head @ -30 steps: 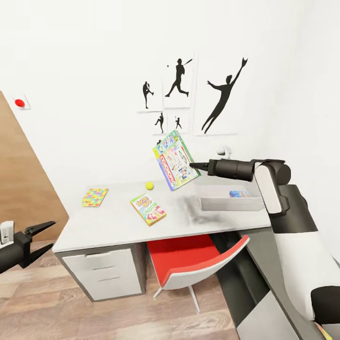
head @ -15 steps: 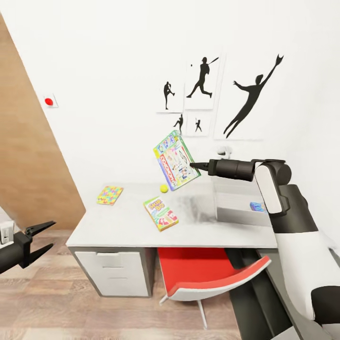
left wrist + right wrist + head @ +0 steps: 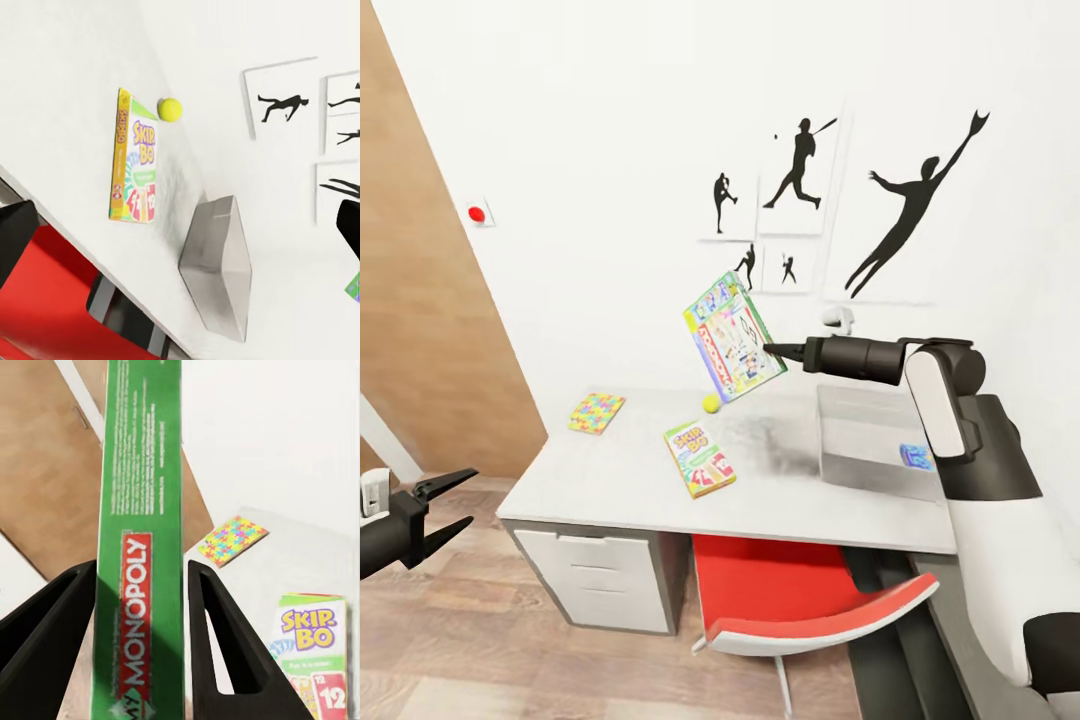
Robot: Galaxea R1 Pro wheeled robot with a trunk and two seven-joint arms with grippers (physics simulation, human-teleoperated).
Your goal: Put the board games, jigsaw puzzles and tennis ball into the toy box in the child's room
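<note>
The right gripper [image 3: 770, 351] was clamped on a Monopoly board game [image 3: 732, 339], holding it tilted in the air above the back of the bench [image 3: 630, 480], the box facing the head camera with its top edge leaning toward eleven o'clock. In the right wrist view the two dark fingers [image 3: 225, 652] pressed against either face of the green box [image 3: 140, 540], whose edge carried the red Monopoly label. Directly below the held box, near the wall, sat the tennis ball [image 3: 711, 403], and just toward seven o'clock of the ball the Skip-Bo game [image 3: 700, 459] lay flat on the bench, apart from it. Well off toward nine o'clock from the ball lay a jigsaw puzzle [image 3: 597, 412] with a many-coloured lid, near the bench's far left corner. At three o'clock from the Skip-Bo game stood the toy box [image 3: 860, 440], a pale open bin, with a small blue item [image 3: 916, 457] inside it by the right arm; what that item was could not be told. The left wrist view showed the Skip-Bo game [image 3: 135, 166], the tennis ball [image 3: 169, 109] near one of its corners, and the toy box [image 3: 217, 266] beyond. The left gripper [image 3: 448, 504] hung low at the head view's eight o'clock, over the wooden floor [image 3: 480, 640], its fingers spread apart and holding nothing. A red chair [image 3: 800, 590] was tucked under the bench.
</note>
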